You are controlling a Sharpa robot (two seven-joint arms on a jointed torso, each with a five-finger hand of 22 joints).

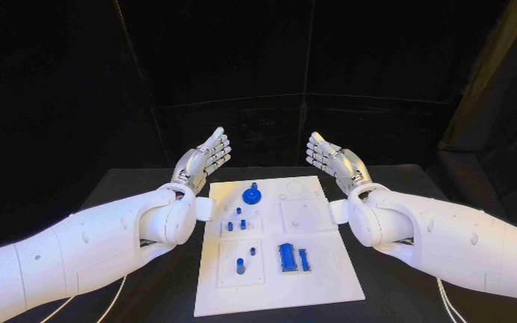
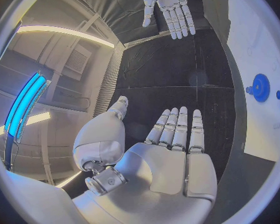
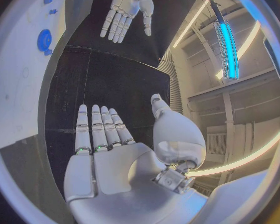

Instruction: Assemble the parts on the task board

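Both the left hand (image 1: 202, 157) and the right hand (image 1: 333, 160) are open, holding nothing, above the far corners of the white task board (image 1: 323, 278), where small blue parts (image 1: 289, 257), maybe pegs, lie.

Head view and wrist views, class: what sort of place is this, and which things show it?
Probably a robotics lab test station: a black table hung round with dark cloth, a white task board with small blue parts, and both hands, left and right, open.
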